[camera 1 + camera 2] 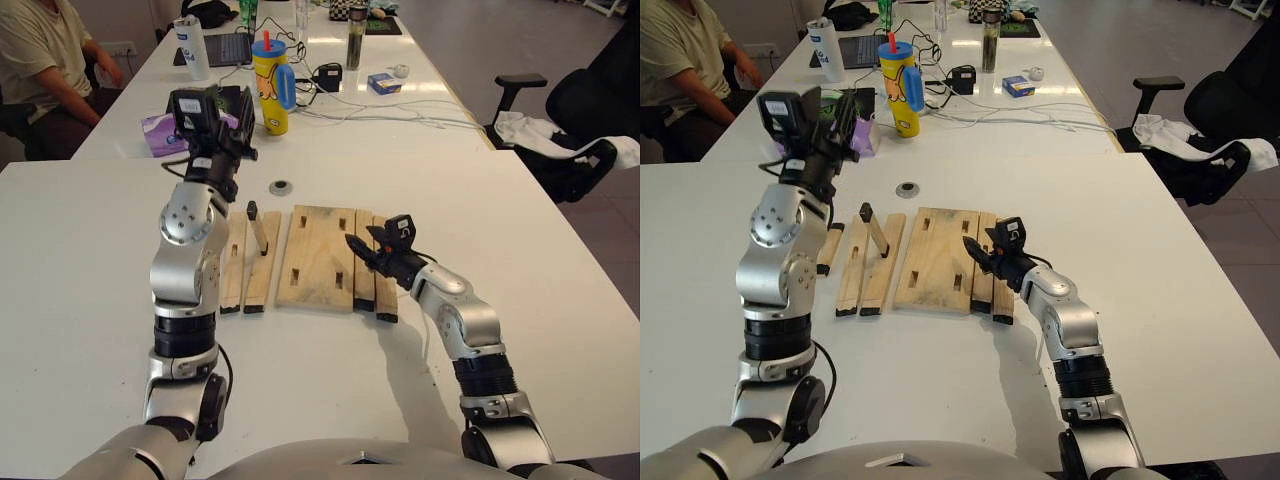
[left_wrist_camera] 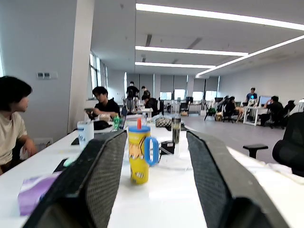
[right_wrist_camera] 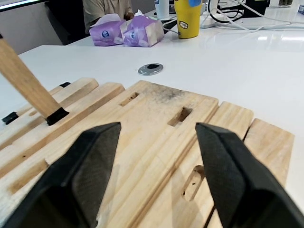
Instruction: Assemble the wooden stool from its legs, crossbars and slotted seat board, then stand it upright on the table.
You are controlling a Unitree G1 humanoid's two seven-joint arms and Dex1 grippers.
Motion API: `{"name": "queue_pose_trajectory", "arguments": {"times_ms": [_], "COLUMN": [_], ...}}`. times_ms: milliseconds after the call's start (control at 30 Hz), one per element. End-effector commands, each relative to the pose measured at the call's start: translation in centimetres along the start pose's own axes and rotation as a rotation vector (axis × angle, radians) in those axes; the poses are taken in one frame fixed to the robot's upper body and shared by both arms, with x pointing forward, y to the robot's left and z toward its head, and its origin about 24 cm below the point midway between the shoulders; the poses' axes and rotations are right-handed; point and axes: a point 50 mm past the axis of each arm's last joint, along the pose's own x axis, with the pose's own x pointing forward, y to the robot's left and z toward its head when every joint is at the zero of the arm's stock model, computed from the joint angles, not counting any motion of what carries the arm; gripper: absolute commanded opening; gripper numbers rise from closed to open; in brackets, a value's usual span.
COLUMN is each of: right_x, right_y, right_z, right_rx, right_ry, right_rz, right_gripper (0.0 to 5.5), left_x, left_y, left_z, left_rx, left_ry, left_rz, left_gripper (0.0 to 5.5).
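Pale wooden slotted seat board (image 1: 318, 258) lies flat under the right gripper (image 1: 357, 246), fingers apart; its wrist view shows the slots close. Raised left gripper (image 2: 156, 140), fingers apart.

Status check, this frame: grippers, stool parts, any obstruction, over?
Left gripper open, empty, raised. Right gripper open, low over seat board. Board flat, loose pieces on both sides, one stick tilted up. No obstruction seen.
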Motion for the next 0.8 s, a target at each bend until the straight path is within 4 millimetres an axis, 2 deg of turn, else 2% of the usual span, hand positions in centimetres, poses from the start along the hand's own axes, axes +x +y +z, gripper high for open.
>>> {"name": "queue_pose_trajectory", "arguments": {"times_ms": [33, 133, 200, 300, 333, 367, 400, 567, 800], "right_x": [0.6, 0.5, 0.5, 0.5, 0.5, 0.6, 0.5, 0.4, 0.5], "right_y": [0.2, 0.2, 0.3, 0.7, 0.8, 0.8, 0.8, 0.7, 0.8], "right_z": [0.7, 0.8, 0.7, 0.4, 0.3, 0.2, 0.2, 0.1, 0.2], "right_rx": [-0.022, -0.022, -0.019, -0.017, -0.018, -0.027, -0.03, -0.026, -0.024], "right_ry": [-0.018, -0.027, -0.026, -0.014, -0.008, -0.001, 0.002, 0.001, 0.003], "right_rz": [0.002, 0.002, 0.0, 0.015, 0.017, 0.018, 0.019, 0.007, 0.012], "right_gripper": [2.92, 2.92, 2.92, 2.92, 2.92, 2.92, 2.92, 2.92, 2.92], "left_x": [0.9, 1.4, 0.3, -4.5, -5.9, -6.7, -6.7, -3.6, -3.8], "left_y": [-0.5, -0.4, 0.4, 1.0, 1.0, 0.9, 0.7, 0.2, 0.7], "left_z": [-0.2, 0.0, -4.0, -12.0, -13.4, -14.0, -13.9, -11.3, -11.5], "left_rx": [-0.014, -0.001, -0.028, -0.084, -0.142, -0.172, -0.185, -0.167, -0.15], "left_ry": [0.019, 0.014, 0.199, 0.553, 0.606, 0.622, 0.603, 0.46, 0.458], "left_rz": [-0.022, -0.009, 0.033, 0.07, 0.095, 0.104, 0.102, 0.057, 0.06], "left_gripper": [2.32, 2.32, 2.32, 2.32, 2.32, 2.32, 2.32, 2.32, 2.32]}}
